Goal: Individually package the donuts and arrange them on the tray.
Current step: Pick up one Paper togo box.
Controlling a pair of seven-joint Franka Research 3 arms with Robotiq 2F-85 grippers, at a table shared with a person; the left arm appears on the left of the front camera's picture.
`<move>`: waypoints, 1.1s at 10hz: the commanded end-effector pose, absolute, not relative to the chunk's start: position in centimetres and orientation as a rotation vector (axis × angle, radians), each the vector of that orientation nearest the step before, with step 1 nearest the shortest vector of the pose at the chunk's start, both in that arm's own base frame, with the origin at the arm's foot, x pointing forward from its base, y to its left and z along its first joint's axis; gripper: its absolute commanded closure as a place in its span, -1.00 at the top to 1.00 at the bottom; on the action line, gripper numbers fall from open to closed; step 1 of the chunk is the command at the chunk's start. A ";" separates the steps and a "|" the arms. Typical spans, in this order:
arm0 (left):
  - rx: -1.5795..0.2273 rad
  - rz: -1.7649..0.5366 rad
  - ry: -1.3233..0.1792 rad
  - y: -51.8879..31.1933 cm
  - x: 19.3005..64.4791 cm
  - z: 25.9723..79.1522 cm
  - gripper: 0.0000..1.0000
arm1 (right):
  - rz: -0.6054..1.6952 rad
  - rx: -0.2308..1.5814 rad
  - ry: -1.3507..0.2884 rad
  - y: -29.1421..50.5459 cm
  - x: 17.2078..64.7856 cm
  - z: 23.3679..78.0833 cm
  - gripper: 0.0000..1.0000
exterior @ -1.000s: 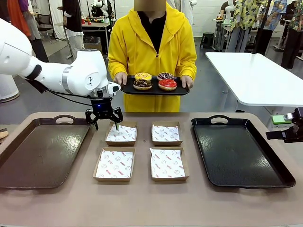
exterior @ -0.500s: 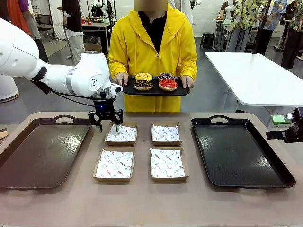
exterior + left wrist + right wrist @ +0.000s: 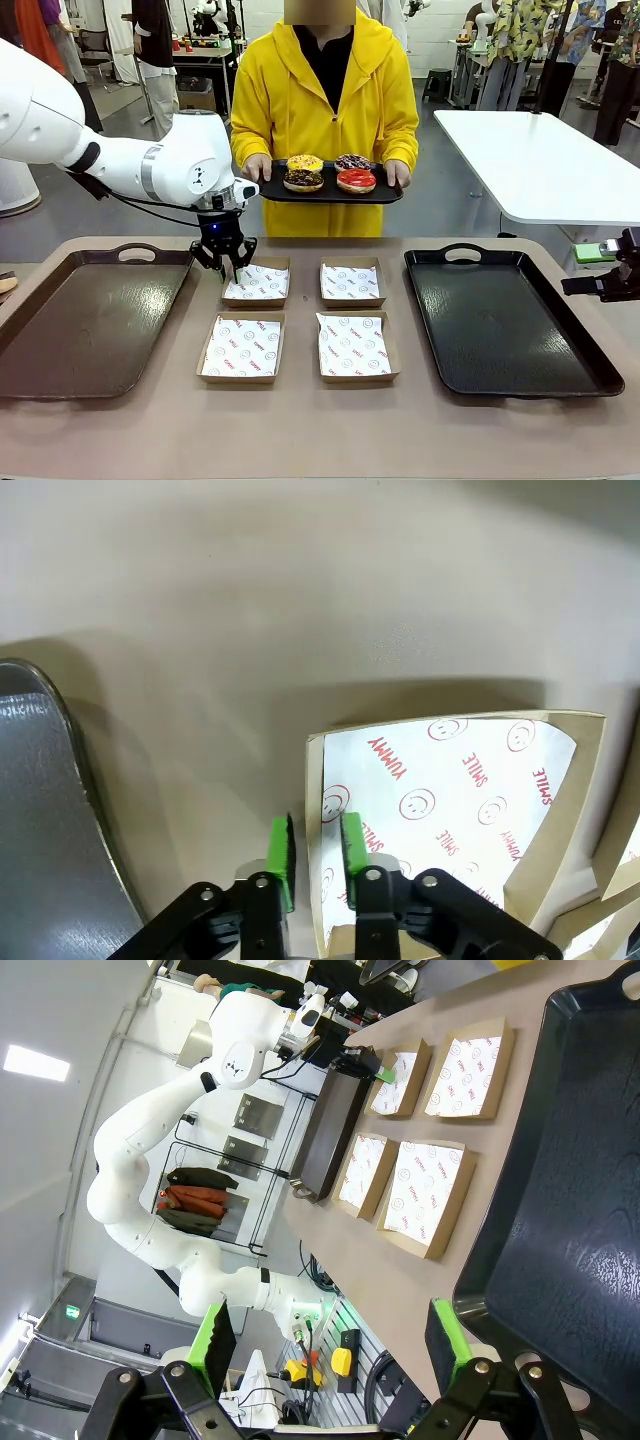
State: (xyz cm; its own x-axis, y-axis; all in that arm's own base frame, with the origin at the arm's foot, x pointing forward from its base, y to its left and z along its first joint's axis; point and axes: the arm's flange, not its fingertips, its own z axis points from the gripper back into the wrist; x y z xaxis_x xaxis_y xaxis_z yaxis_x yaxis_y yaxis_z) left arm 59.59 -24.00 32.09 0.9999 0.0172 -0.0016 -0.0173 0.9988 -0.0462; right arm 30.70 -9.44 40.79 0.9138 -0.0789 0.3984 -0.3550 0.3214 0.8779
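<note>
A person at the far side holds a small black tray [image 3: 275, 190] with the donuts: yellow [image 3: 305, 162], purple [image 3: 351, 161], chocolate [image 3: 303, 180] and red [image 3: 356, 179]. Four paper-lined cardboard boxes lie mid-table. My left gripper [image 3: 228, 263] points down at the far-left box [image 3: 258, 284]. In the left wrist view the left gripper [image 3: 317, 848] has its green pads [image 3: 282, 852] drawn in on either side of that box's wall [image 3: 312, 780]. My right gripper [image 3: 590, 286] hovers open at the right edge; in its wrist view the right gripper [image 3: 333, 1345] is empty.
A large black tray [image 3: 510, 320] lies on the right and a brown tray [image 3: 85, 320] on the left, its rim [image 3: 40, 810] close beside the left gripper. The other boxes are at far right [image 3: 352, 282], near left [image 3: 241, 347] and near right [image 3: 354, 347].
My left gripper has shifted slightly right and down onto the far-left box's wall, and its jaws have narrowed from wide open. The right arm has not moved.
</note>
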 end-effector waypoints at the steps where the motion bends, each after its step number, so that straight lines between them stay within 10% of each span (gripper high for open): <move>1: -0.007 0.024 0.012 -24.4 60.3 31.8 -1.00 | 0.196 1.248 -0.408 -9.4 30.7 40.8 1.00; 11: -0.003 0.008 -0.023 -25.5 57.8 40.2 -1.00 | 0.196 1.248 -0.408 -9.4 30.7 40.8 1.00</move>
State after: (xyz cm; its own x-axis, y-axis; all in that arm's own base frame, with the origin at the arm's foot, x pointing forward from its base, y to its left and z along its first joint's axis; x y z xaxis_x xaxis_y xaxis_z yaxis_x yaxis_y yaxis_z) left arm 58.75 -25.37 38.21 0.9999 -0.0105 -0.0049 0.0103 0.9993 -0.0354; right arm 30.71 -9.44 40.78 0.9140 -0.0788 0.3980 -0.3546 0.3213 0.8781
